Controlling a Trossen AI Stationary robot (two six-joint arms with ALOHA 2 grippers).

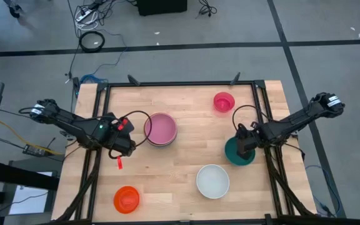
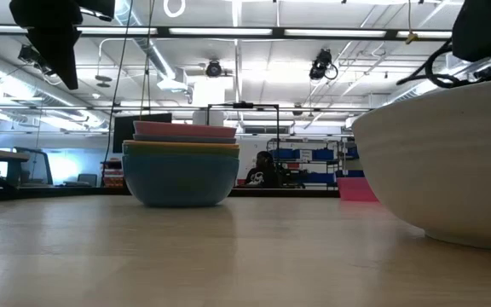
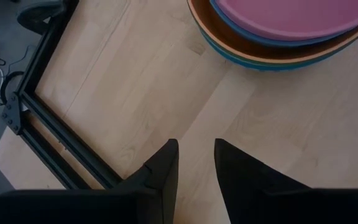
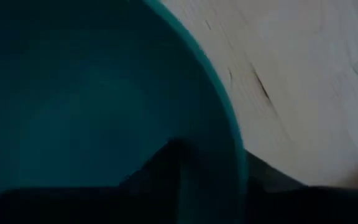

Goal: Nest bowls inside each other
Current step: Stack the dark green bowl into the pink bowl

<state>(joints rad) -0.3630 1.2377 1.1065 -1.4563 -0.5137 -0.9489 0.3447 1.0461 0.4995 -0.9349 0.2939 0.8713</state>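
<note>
Four loose bowls: teal (image 1: 237, 154), white (image 1: 213, 181), magenta (image 1: 224, 101), orange (image 1: 126, 199).
Stack (image 1: 160, 129): pink on top, mid-table.
Right gripper (image 1: 245, 147): fingers astride the teal rim.
Left gripper (image 1: 132, 145): slightly parted, empty, beside stack.

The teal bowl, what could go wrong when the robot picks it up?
The right gripper straddles only the rim of the teal bowl, one finger inside, so the bowl could tip or slip out when lifted. The white bowl sits close by and might get bumped on the way to the stack.
</note>
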